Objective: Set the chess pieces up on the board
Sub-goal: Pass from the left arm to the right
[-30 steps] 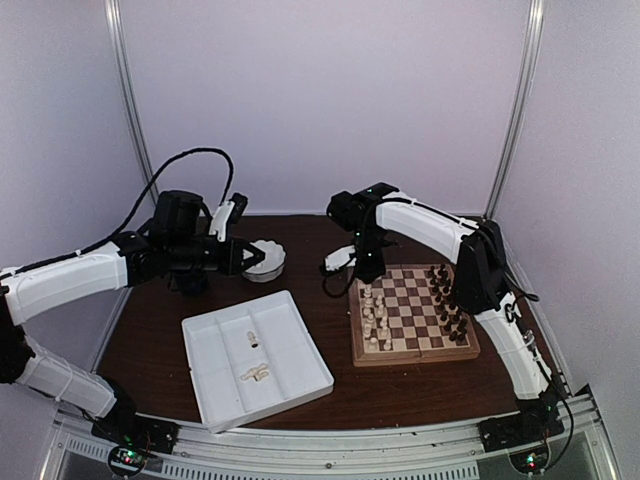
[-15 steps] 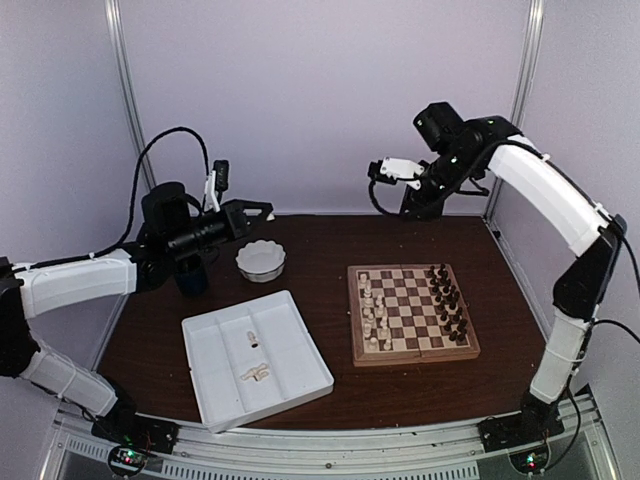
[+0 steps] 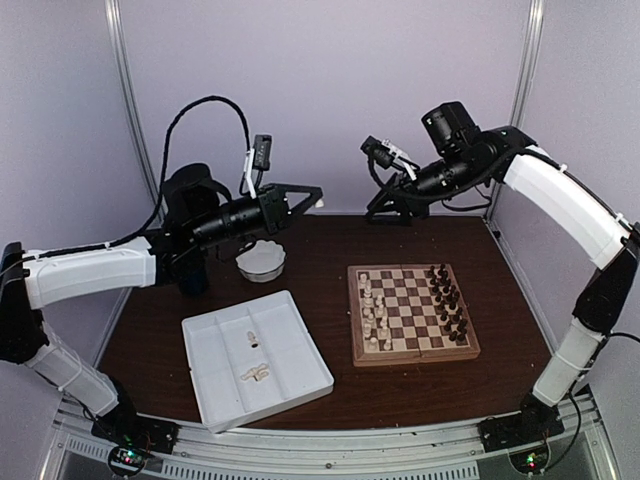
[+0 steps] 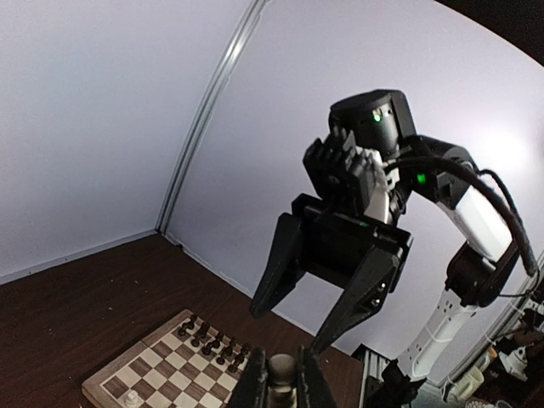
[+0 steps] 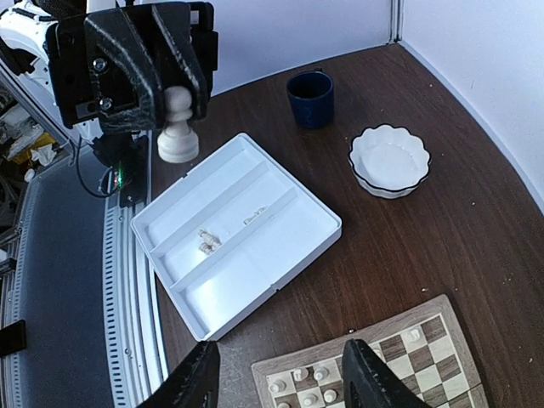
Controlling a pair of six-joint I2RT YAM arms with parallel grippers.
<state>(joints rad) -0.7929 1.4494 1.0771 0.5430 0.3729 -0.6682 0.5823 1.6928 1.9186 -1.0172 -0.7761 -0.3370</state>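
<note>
My left tool hangs high above the counter, clenched on a cream pawn. Below it, a few cream pieces lie in the tray. On the board, cream men line the left files and dark men the right. My right tool hangs high facing the left one, jaws spread, grasping nothing.

Robot lab enclosure, white panel walls, aluminium frame posts

Smooth white plastic tray, wooden board, dark wood-grain table.
</note>
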